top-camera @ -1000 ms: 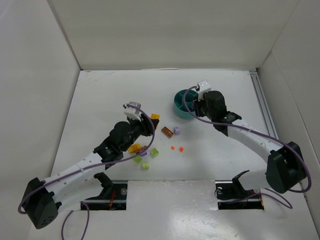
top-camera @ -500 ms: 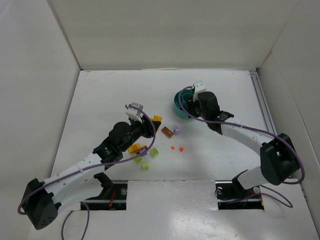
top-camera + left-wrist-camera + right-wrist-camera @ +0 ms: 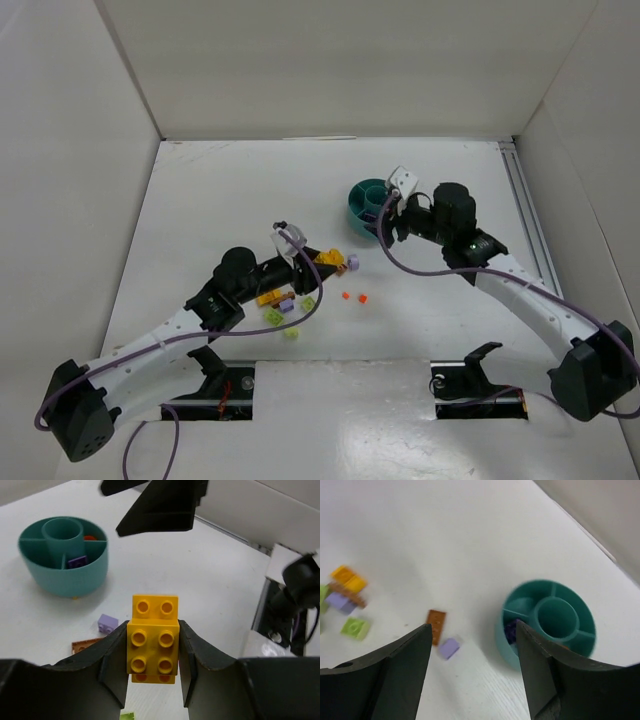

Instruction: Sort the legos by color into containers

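Overhead, a white table carries a teal dish just right of centre. Just beside it the right gripper hangs wide open and empty. Near the middle, the left gripper clamps 2 stacked orange-yellow bricks, close to a loose brown brick and a lilac brick.

Robotics lab: white board walls box in the table.

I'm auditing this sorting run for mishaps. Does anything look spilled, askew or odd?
Nothing looks spilled or damaged. The teal dish stands upright with a dark purple brick in one compartment. One oddity: the yellow piece in the left gripper looks like two bricks stacked offset.
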Action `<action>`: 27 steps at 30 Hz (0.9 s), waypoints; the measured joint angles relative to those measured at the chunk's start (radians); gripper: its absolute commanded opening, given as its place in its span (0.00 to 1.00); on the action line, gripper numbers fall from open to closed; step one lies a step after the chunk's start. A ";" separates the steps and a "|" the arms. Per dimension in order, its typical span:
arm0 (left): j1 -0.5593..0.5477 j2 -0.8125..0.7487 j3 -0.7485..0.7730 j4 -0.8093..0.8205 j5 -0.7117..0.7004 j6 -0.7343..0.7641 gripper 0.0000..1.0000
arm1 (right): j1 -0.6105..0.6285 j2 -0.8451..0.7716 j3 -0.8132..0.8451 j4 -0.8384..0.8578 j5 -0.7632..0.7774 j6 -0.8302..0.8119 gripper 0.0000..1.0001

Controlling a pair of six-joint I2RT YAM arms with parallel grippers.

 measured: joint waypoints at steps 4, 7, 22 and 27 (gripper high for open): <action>0.000 -0.017 0.000 0.012 0.170 0.101 0.00 | -0.026 -0.024 -0.029 -0.001 -0.402 -0.140 0.73; 0.000 -0.027 0.000 0.008 0.243 0.161 0.00 | -0.018 -0.025 -0.071 -0.011 -0.580 -0.192 0.73; 0.000 -0.011 0.034 -0.074 0.405 0.293 0.00 | 0.096 -0.182 -0.108 -0.046 -0.823 -0.229 0.74; 0.000 -0.012 0.038 -0.074 0.421 0.303 0.00 | 0.124 -0.124 -0.098 -0.047 -0.805 -0.219 0.74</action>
